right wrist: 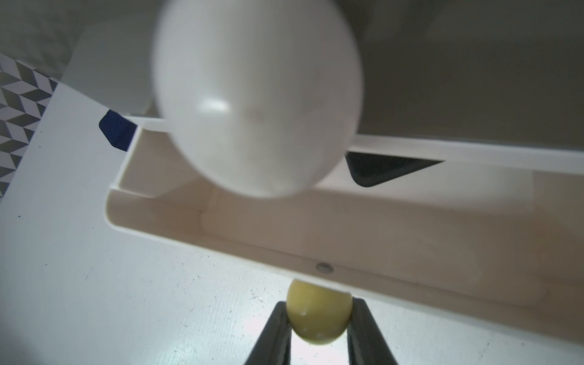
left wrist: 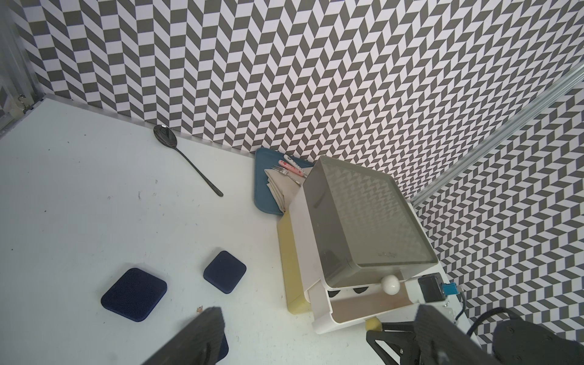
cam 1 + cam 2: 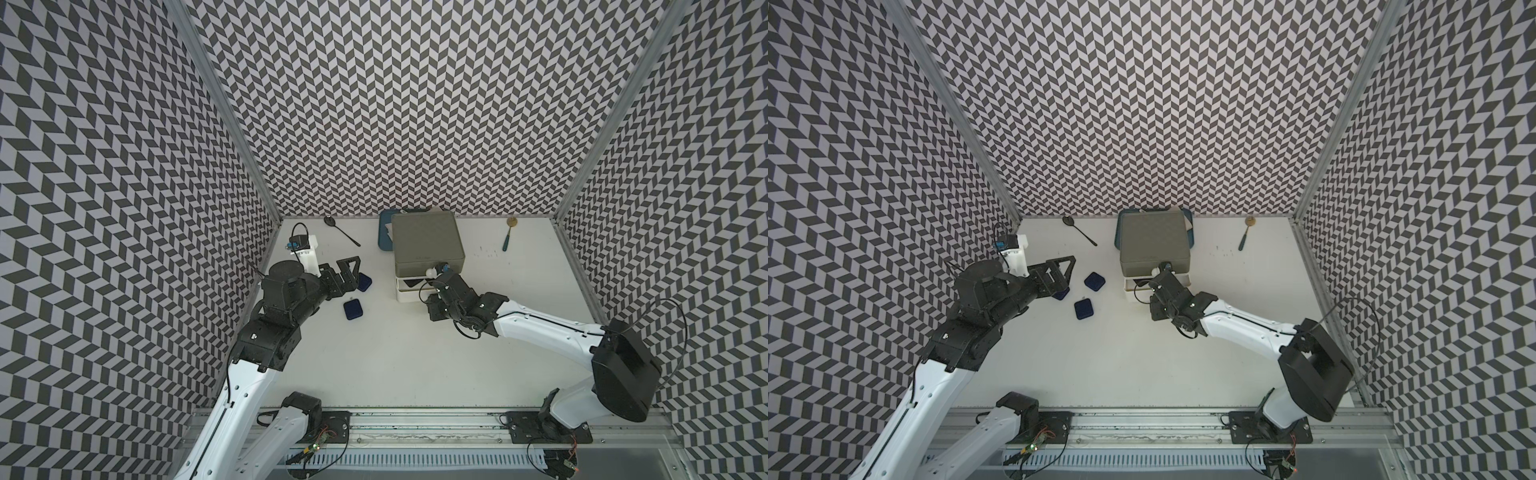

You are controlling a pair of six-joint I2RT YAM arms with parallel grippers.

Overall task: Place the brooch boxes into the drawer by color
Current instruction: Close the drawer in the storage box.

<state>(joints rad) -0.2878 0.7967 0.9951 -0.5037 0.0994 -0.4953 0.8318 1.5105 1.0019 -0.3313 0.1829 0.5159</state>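
Note:
The drawer [image 3: 428,245] [image 3: 1154,245] [image 2: 369,215] stands at the back, its grey tier on top. Its white middle tier [image 2: 322,313] [image 1: 221,240] is pulled partly out. Black brooch boxes [image 2: 333,294] [image 1: 379,169] lie at the back of that tier. My right gripper [image 1: 319,319] [image 3: 1156,284] is shut on the tier's yellow knob [image 1: 319,313] [image 2: 373,324]. Three navy brooch boxes lie on the table to the left [image 3: 1084,309] [image 3: 1095,281] [image 2: 134,294] [image 2: 225,271]. One of them [image 3: 1062,294] is partly under my open left gripper [image 3: 1065,278] [image 3: 351,276] [image 2: 319,341], which holds nothing.
A dark blue tray [image 3: 384,239] [image 2: 264,189] with a napkin and fork lies behind the chest. A black spoon [image 3: 341,230] [image 2: 186,161] lies at the back left. A gold spoon with a teal handle [image 3: 509,232] lies at the back right. Patterned walls close three sides.

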